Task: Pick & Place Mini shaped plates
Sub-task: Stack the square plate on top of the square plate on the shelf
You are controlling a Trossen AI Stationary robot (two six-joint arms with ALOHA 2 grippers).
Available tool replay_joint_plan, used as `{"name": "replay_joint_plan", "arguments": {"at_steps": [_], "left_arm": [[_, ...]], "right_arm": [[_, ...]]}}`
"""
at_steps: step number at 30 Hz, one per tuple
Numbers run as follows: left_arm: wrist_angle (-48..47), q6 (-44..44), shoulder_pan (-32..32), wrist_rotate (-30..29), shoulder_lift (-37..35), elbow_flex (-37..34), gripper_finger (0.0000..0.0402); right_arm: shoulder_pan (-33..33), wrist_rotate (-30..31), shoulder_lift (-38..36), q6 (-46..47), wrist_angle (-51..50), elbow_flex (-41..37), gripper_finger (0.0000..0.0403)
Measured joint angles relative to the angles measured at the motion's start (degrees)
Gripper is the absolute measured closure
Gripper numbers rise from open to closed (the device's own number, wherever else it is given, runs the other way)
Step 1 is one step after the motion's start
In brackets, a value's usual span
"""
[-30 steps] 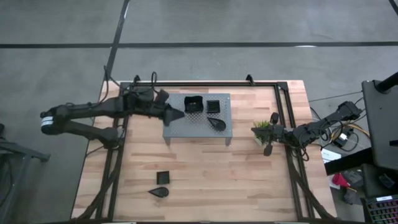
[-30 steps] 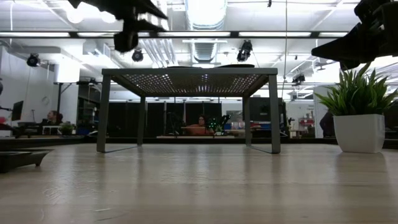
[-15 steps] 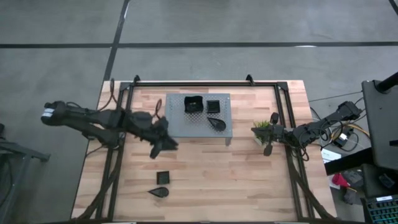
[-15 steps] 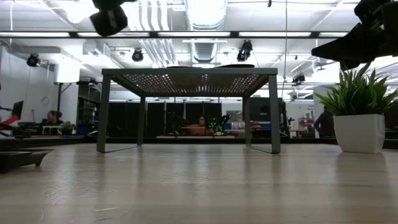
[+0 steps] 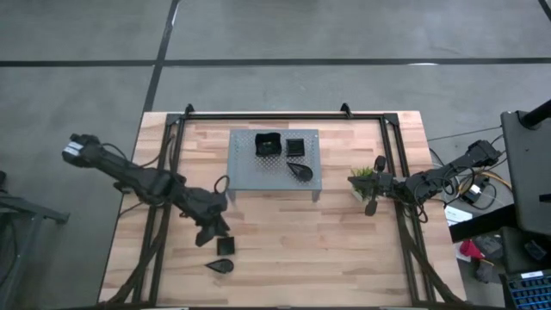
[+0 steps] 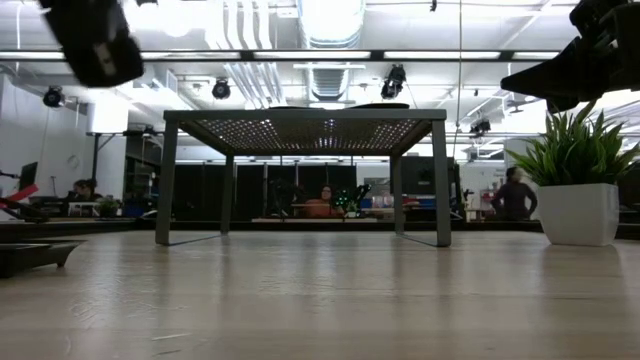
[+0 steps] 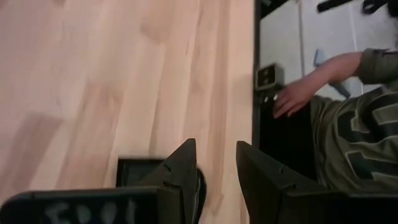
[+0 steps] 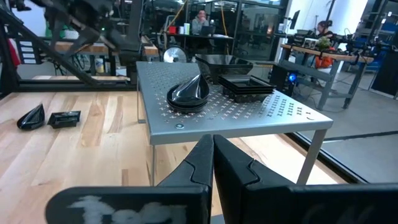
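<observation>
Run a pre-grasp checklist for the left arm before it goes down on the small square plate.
1. left gripper over the small square plate: ok, just beside it.
2. Fingers open: ok, gap visible.
3. Plate flat on the table: ok.
4. teardrop plate apart from the square one: ok.
5. Free space on the rack: ok.
6. right gripper parked by the plant: ok.

Left gripper (image 5: 217, 232) still high, fingers (image 7: 180, 171) parted; right gripper (image 5: 372, 205) closed.

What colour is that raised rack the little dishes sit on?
The perforated rack is grey metal dotted with small holes, clearest in the right wrist view.
</observation>
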Motion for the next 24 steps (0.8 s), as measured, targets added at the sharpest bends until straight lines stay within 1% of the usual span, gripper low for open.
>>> {"name": "replay_joint_plan", "arguments": {"at_steps": [12, 20, 24], "left_arm": [[0.48, -9.41, -3.39, 0.11, 0.0, -9.91, 0.0296], [1.39, -10.94, -3.83, -0.28, 0.02, -14.63, 0.0296], [2.99, -10.91, -3.83, -2.11, 0.02, -16.57, 0.0296]], "right_arm": [[0.01, 0.01, 0.0, 0.0, 0.0, 0.0, 0.0394], [0.02, 0.0, 0.01, 0.0, 0.0, 0.0, 0.0394], [0.0, 0.0, 0.01, 0.0, 0.0, 0.0, 0.0394]]}}
